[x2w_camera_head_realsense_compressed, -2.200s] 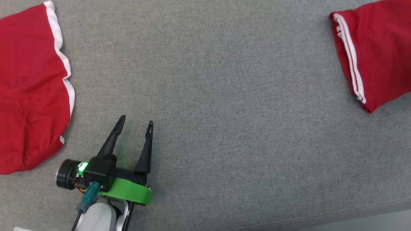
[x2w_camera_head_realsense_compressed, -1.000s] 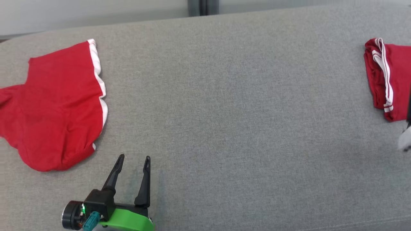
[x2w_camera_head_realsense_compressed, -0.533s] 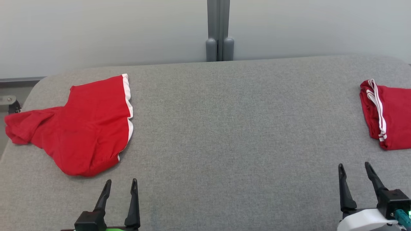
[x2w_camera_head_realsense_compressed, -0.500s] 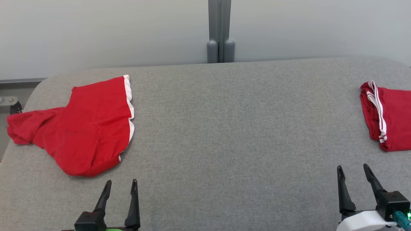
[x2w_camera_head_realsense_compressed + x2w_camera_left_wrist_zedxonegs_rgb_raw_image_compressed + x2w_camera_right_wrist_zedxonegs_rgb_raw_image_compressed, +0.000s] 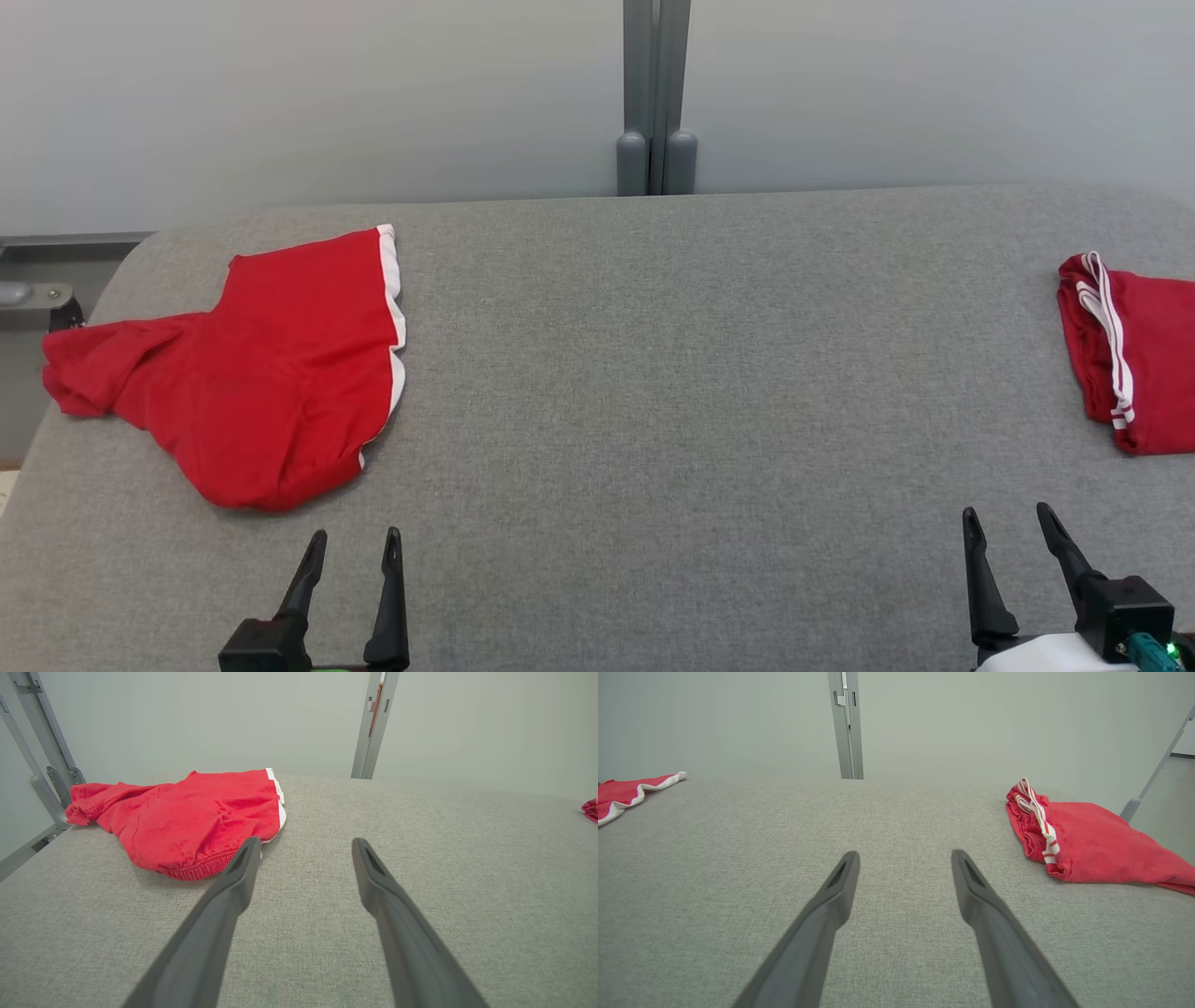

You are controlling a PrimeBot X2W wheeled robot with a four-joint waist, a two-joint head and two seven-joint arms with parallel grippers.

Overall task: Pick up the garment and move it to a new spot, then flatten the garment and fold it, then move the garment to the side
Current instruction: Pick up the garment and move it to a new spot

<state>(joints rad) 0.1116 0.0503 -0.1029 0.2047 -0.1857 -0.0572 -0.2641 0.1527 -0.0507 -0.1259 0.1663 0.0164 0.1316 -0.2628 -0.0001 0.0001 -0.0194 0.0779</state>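
1. Head view: the left gripper (image 5: 355,535) is being held at the bottom-left edge, with its fingers apart and nothing being gripped between them.
2. The right gripper (image 5: 1006,510) is being held at the bottom-right edge, also with its fingers apart and empty.
3. Both grippers are being pointed across the grey padded surface (image 5: 700,373); they are not touching it.
4. The red garment (image 5: 271,373), white-trimmed, is being shown lying rumpled on the left part of the surface, with one end trailing toward the left edge.
5. In the left wrist view its elastic waistband is being seen facing the left gripper, near the fingertips but apart from them.
6. A second red garment (image 5: 1148,364), white-striped and folded, is being shown lying at the right edge of the surface, cut off by the frame. It is beyond the right gripper and apart from it.
7. The two garments are being shown well apart, with bare surface between them.
8. A pale wall (image 5: 327,93) and a grey post (image 5: 653,93) are being seen behind the surface.
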